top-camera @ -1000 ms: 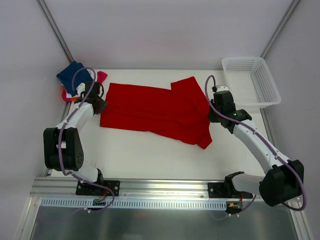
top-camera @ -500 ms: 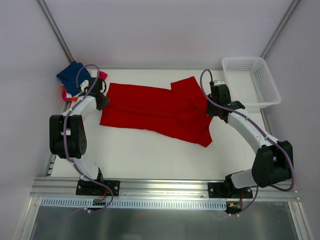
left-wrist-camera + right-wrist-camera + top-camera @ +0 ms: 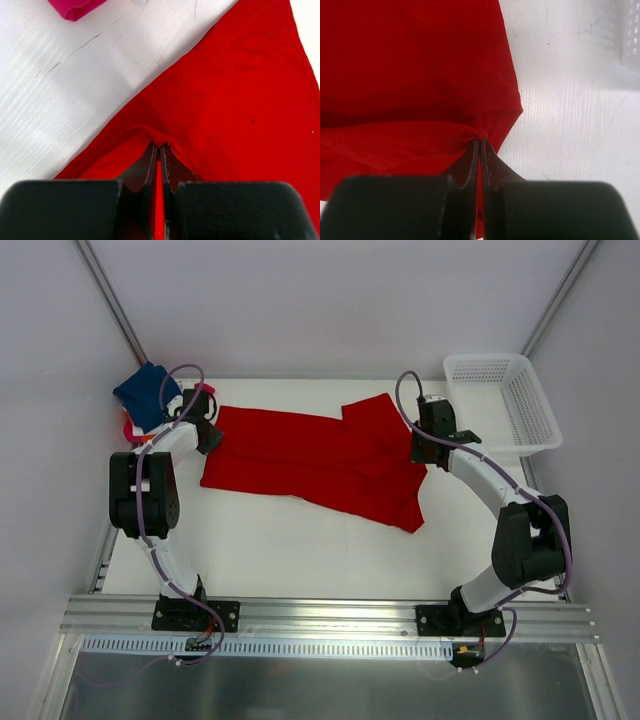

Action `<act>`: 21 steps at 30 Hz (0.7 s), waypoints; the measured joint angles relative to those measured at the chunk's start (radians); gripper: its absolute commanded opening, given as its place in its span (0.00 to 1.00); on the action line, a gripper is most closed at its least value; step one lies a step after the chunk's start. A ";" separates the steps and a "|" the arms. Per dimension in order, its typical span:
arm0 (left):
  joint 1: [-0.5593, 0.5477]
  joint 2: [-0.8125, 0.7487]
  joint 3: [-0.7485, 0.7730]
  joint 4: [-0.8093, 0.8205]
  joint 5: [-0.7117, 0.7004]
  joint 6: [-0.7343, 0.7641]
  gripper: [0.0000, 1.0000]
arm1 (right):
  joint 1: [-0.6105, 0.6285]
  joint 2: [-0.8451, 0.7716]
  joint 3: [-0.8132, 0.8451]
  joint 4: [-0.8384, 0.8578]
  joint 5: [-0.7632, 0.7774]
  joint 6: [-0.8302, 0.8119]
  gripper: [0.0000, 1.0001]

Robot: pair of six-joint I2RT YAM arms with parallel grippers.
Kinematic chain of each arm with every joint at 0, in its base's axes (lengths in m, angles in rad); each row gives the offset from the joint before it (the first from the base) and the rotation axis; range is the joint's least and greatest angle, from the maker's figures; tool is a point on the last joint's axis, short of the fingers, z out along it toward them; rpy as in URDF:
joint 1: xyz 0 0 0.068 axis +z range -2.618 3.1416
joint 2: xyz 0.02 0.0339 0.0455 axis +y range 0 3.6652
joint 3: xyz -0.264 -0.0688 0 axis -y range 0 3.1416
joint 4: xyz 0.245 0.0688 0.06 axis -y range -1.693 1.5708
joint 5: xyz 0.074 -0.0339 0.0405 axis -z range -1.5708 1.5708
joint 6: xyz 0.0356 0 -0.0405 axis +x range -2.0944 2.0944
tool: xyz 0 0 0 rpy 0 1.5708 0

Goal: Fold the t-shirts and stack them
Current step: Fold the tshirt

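Across the middle of the table the red shirt lies spread flat, its length running from my left side to my right, with one of my hands at each end. My left gripper is clamped on the shirt's left edge about midway along it. The fingers are pressed together with a thin pleat of red cloth pinched between them. From that wrist the cloth fans out ahead and to the right of the tips, and bare table lies to the left. My right gripper is closed the same way on the shirt's right edge, where the cloth bunches into small folds at the tips. There the shirt spreads ahead and to the left, with bare table on the right. Beyond my left hand, in the far-left corner, a navy tee tops a small pile, and a magenta tee lies just beside it. At the far right the basket stands apart from the shirt.
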 measured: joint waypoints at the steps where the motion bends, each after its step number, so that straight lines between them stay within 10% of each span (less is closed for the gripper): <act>1: 0.000 0.008 0.006 0.000 0.000 0.000 0.00 | -0.002 0.010 0.008 0.002 -0.002 -0.001 0.00; 18: 0.000 0.084 0.072 0.002 0.003 0.003 0.00 | -0.016 0.141 0.073 0.019 -0.021 -0.013 0.09; 21: 0.000 0.084 0.075 0.002 0.003 0.006 0.27 | -0.017 0.157 0.082 0.020 -0.021 -0.009 0.30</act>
